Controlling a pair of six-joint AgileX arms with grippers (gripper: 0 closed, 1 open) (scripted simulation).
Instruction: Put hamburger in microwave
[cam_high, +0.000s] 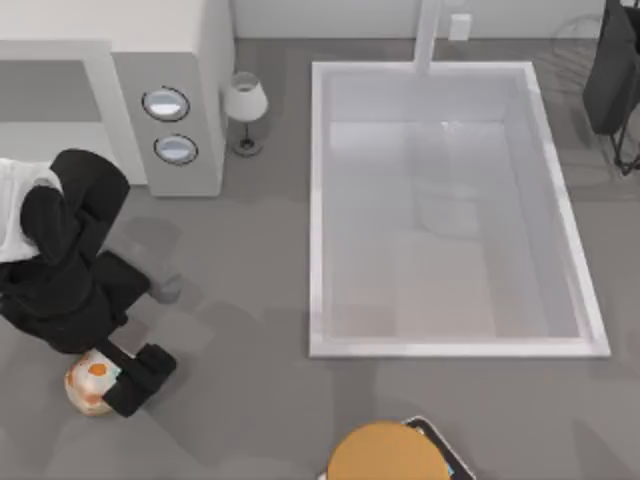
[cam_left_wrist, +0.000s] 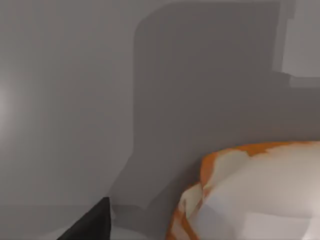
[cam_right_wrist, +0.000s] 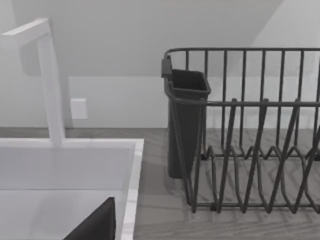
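- Seen from above, a grey table holds a microwave (cam_high: 170, 100) at the far left, its side panel showing two round bluish dials.
- Just right of that panel stands a small lamp (cam_high: 245, 110) with a white shade.
- A large white basin (cam_high: 315, 220) fills the right half of the table, with a white faucet (cam_high: 428, 35) rising at its far edge.
- The left arm (cam_high: 60, 260), black, bends down over the near-left part of the table.
- The left gripper (cam_high: 110, 375) is at the hamburger (cam_high: 88, 385), which is near the table's near-left corner, well apart from the microwave.
- One dark finger (cam_high: 140, 378) lies against the hamburger's right side; whether the jaws are clamped on it or only set around it cannot be told.
- In the left wrist view the hamburger (cam_left_wrist: 260, 195) looms close, cream-white with an orange rim, with a dark fingertip (cam_left_wrist: 90, 225) beside it.
- A tan-orange dome (cam_high: 385, 452) sits at the near edge, right of centre, on a dark tray (cam_high: 440, 445).
- The right arm (cam_high: 612, 70) is out of the view from above.
- Its wrist view shows a dark wire rack (cam_right_wrist: 250, 130) with a cup-like holder (cam_right_wrist: 186, 120), beside the basin rim (cam_right_wrist: 131, 190) and faucet (cam_right_wrist: 50, 80).
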